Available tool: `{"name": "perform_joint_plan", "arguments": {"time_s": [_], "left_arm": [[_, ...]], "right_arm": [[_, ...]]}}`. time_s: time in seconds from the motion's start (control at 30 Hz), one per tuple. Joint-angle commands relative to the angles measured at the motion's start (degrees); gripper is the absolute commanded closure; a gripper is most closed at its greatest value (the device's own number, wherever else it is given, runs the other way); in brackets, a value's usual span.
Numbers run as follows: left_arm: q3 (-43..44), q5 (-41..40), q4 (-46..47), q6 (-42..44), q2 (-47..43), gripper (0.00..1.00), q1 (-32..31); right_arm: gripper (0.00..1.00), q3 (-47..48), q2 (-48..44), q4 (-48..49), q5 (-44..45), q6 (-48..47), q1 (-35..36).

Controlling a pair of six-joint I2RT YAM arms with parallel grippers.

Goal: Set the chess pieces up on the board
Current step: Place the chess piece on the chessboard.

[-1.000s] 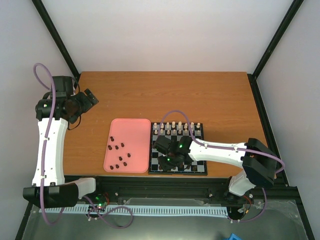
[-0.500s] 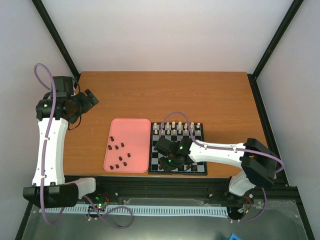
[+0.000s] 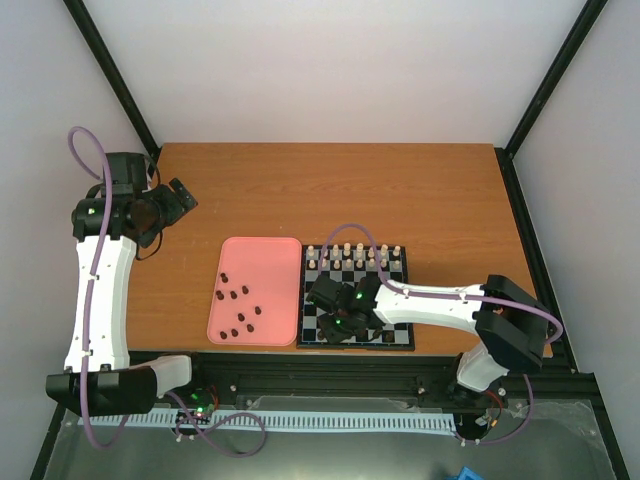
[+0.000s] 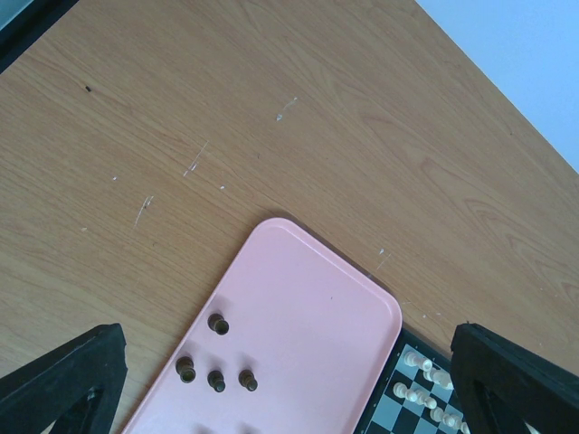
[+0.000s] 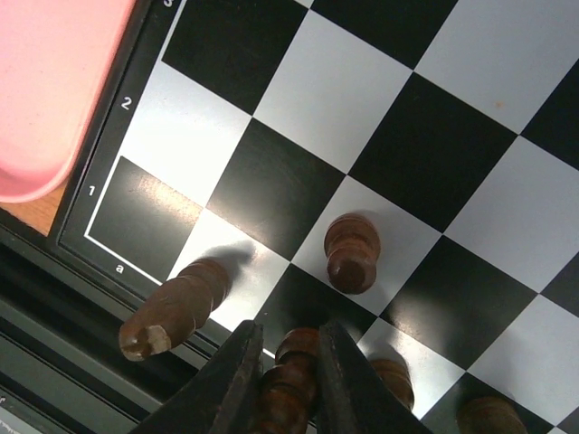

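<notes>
Lowering the dark piece (image 5: 288, 384) pinched between the right fingers (image 5: 246, 357) wants a slow, straight descent onto the board (image 5: 271, 181) square beneath them. I'd let go only once its base sits flat, since one piece (image 5: 176, 307) just left of the fingers appears to lean and another (image 5: 351, 253) stands just beyond their tips. The left fingers (image 4: 72, 380) hang spread wide over bare wood near the pink tray (image 4: 317, 298), where more chess pieces (image 4: 217, 375) lie.

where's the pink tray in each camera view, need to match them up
Top external: the pink tray lies left of centre, its right edge beside the chessboard.
Left wrist: the tray fills the bottom centre, with a board corner at its right.
Right wrist: only a rounded tray corner shows, top left, next to the board.
Shared landmark: the board edge running beside the tray.
</notes>
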Motion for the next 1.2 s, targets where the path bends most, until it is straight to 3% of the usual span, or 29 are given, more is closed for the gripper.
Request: {"name": "perform_joint_plan", "arguments": {"time_s": [0.0, 1.07, 1.17], "left_arm": [[0.22, -0.01, 0.9, 0.96, -0.24, 0.0, 0.32], [0.46, 0.46, 1.12, 0.79, -0.36, 0.0, 0.32], [0.59, 0.7, 1.19, 0.83, -0.23, 0.0, 0.32]], "right_arm": [[0.82, 0.97, 0.75, 0.58, 1.57, 0.48, 0.41], [0.76, 6.31, -3.22, -4.71, 4.77, 0.42, 0.4], [0.72, 7.92, -3.97, -6.5, 6.51, 0.91, 0.4]]}}
